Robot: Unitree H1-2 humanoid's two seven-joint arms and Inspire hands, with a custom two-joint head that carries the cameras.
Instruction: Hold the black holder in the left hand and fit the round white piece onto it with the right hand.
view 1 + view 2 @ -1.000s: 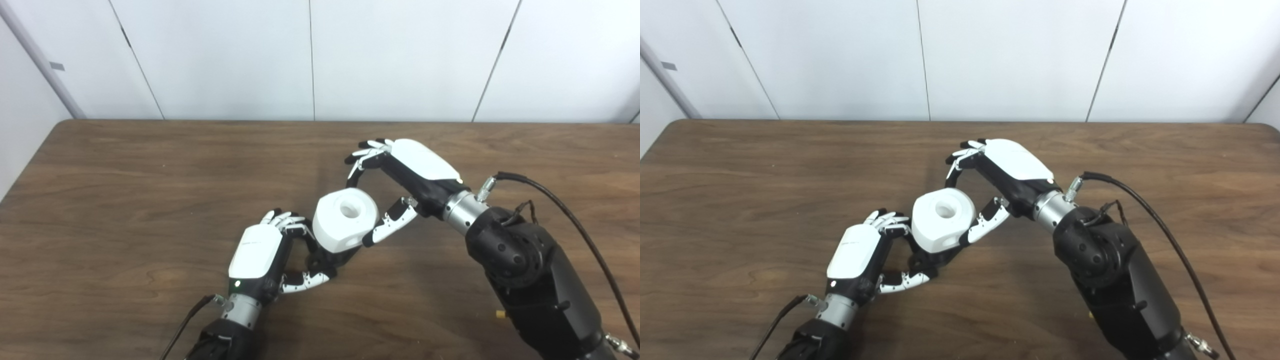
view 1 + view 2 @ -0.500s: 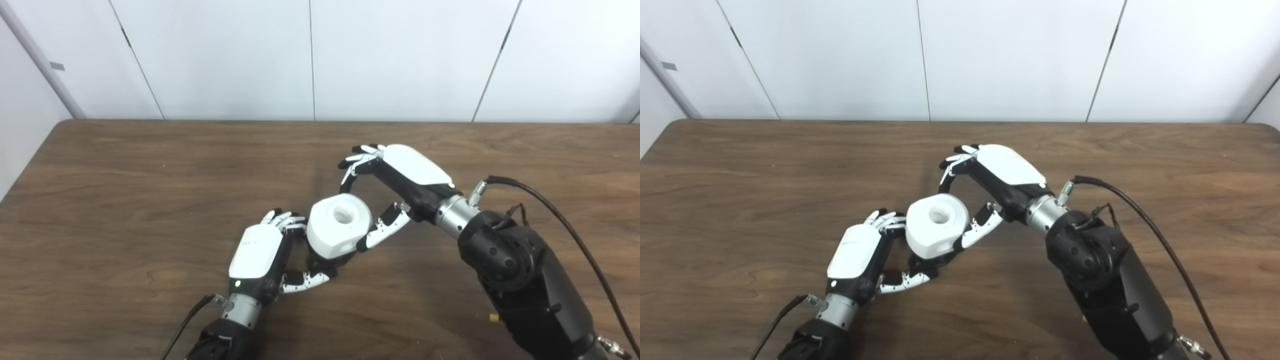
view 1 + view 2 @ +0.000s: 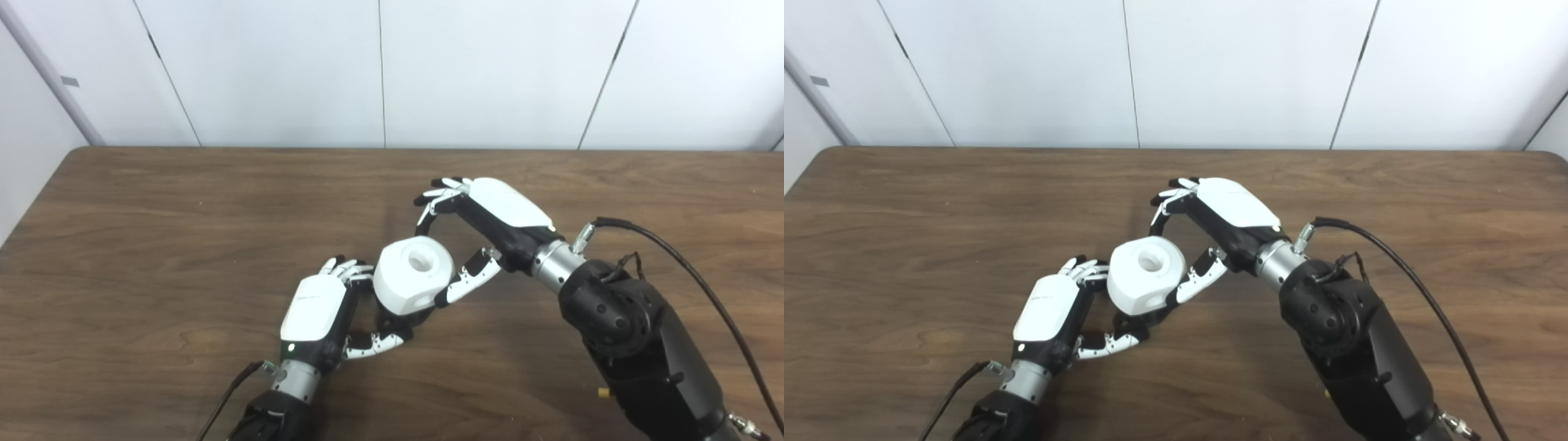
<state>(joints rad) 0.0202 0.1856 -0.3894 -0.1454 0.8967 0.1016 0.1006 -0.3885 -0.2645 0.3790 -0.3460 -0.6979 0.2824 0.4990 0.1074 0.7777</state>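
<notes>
The left hand (image 3: 315,312) rests low over the wooden table (image 3: 153,245) with its fingers curled around the black holder (image 3: 392,320), which shows only as a dark base beneath the round white piece (image 3: 411,275). The right hand (image 3: 484,226) grips that white piece between thumb and fingers, holding it tilted on top of the holder, its centre hole facing up.
</notes>
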